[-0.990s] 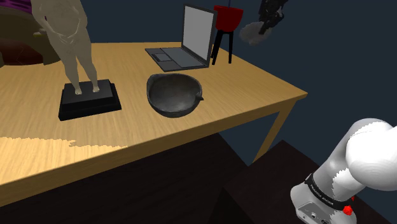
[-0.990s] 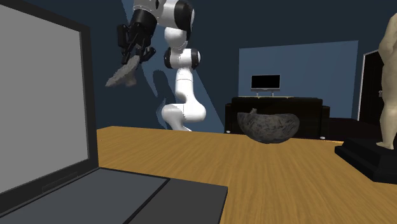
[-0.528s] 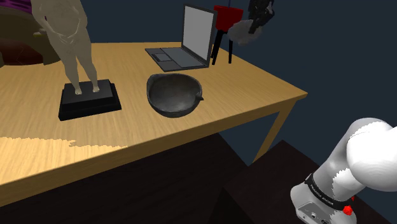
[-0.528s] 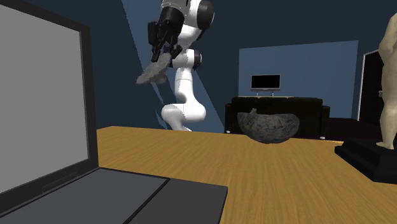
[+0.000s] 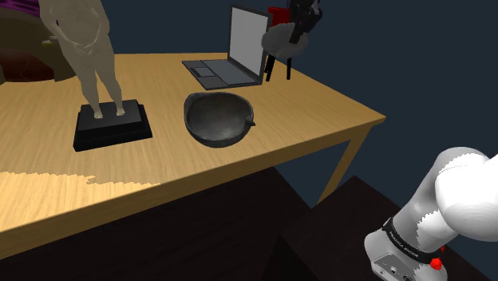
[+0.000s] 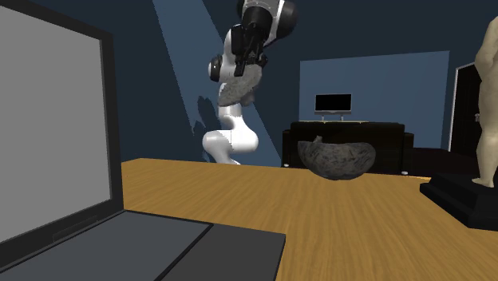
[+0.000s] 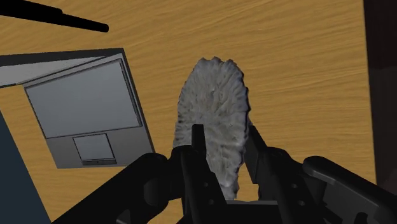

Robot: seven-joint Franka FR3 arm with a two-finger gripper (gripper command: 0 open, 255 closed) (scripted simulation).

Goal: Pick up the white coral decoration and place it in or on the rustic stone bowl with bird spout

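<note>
Shoulder view: the tool [image 5: 302, 14] is up high on this side of the laptop [image 5: 239, 49], shut on the coral [image 5: 282, 40], which hangs in the air level with the screen's top edge. The bowl [image 5: 217, 118] sits on the worktop [image 5: 335, 104], well apart from it and nearer this camera. A direct run to the bowl would lead away from that screen.

Second exterior view: the coral [image 6: 241, 83] dangles below the tool [image 6: 250, 54], far above the bowl [image 6: 337, 158]. Let go from this height and I reckon it bounces off the rim or out.

Wrist view: the fingers [image 7: 198, 151] clasp only the coral's [image 7: 213, 118] near end, and most of it juts beyond them over bare wood beside the laptop. With so much overhang, a sharp swing could pivot it in the grip or work it loose.
</note>
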